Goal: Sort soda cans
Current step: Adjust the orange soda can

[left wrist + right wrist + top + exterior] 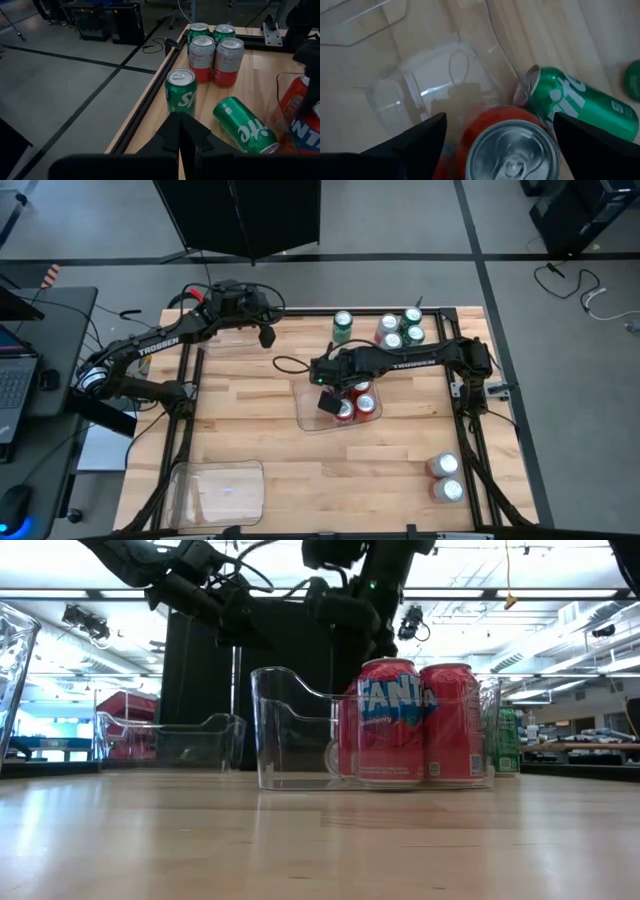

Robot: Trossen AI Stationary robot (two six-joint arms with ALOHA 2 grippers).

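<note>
A clear tray (305, 412) at mid-table holds upright red soda cans (388, 720). My right gripper (499, 120) hangs open above one of them (512, 150), one finger on either side of its silver top, pointing steeply down. Just outside the tray's wall, a green can (580, 102) lies on its side. More cans stand near the far edge: a green one (181, 92) alone, then silver-and-red ones (201, 57) with green ones (223, 31) behind. My left gripper (180, 135) is shut and empty, raised at the far left (265, 335).
Two more cans (445, 475) stand near the right front corner. A second clear tray (220, 490) sits at the front left, and a third (225, 340) lies under my left arm at the far left. Bare wood fills the front middle.
</note>
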